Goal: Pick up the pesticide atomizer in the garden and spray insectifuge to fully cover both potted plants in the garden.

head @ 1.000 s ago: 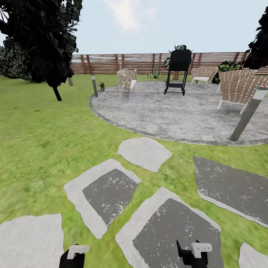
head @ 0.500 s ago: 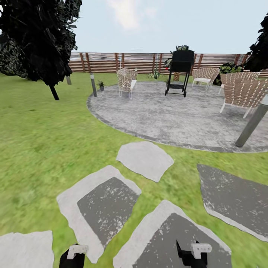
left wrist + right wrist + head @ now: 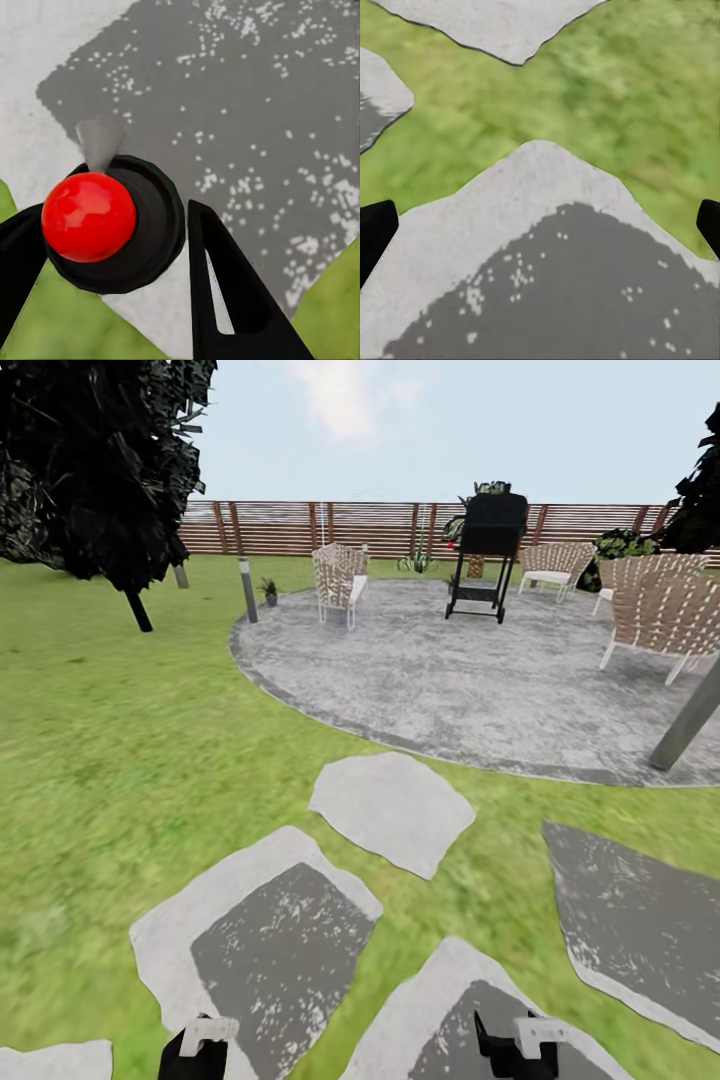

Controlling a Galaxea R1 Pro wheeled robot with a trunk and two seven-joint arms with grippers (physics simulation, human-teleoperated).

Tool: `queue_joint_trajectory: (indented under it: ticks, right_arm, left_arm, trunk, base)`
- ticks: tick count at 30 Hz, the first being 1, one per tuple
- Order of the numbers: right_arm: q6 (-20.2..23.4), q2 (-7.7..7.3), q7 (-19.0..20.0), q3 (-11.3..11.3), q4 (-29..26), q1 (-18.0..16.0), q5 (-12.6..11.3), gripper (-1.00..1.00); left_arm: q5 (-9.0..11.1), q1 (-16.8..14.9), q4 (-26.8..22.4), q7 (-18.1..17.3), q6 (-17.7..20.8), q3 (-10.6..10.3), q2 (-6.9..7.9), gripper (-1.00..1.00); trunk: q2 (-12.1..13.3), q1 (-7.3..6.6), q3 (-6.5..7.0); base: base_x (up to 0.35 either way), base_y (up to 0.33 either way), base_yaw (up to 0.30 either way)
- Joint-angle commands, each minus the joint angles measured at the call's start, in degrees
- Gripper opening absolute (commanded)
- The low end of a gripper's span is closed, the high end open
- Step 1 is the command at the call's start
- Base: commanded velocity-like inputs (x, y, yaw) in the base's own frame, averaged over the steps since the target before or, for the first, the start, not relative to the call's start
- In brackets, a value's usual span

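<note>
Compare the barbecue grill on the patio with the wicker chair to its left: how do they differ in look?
The barbecue grill is black and solid and stands taller; the wicker chair is pale, woven and lower. The grill rests on thin dark legs, the chair on light ones. Both stand upright on the round grey patio.

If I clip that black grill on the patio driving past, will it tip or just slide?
Probably tips: the grill carries its bulky box high on thin legs, so it looks top-heavy. On the flat patio, a low nudge might only slide it.

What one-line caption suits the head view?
Robot crossing stepping stones on lawn toward a round patio with grill and wicker chairs.
</note>
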Motion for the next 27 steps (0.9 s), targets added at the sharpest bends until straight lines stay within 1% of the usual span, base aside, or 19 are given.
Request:
queue_joint_trajectory:
  ticks: [1, 27]
  right_arm:
    - [-0.2, 0.01, 0.0, 0.0, 0.1, 0.0, 0.0, 1.00]
    - [-0.2, 0.01, 0.0, 0.0, 0.2, 0.0, 0.0, 1.00]
  left_arm:
    - [-0.1, 0.0, 0.0, 0.1, -0.2, 0.0, -0.02, -1.00]
    - [-0.1, 0.0, 0.0, 0.1, -0.2, 0.0, -0.05, -1.00]
  trunk:
    - [0.0, 0.02, -0.05]
    - [0.0, 0.02, -0.05]
  base:
    - [0.338, 0.000, 0.000]
    - [0.338, 0.000, 0.000]
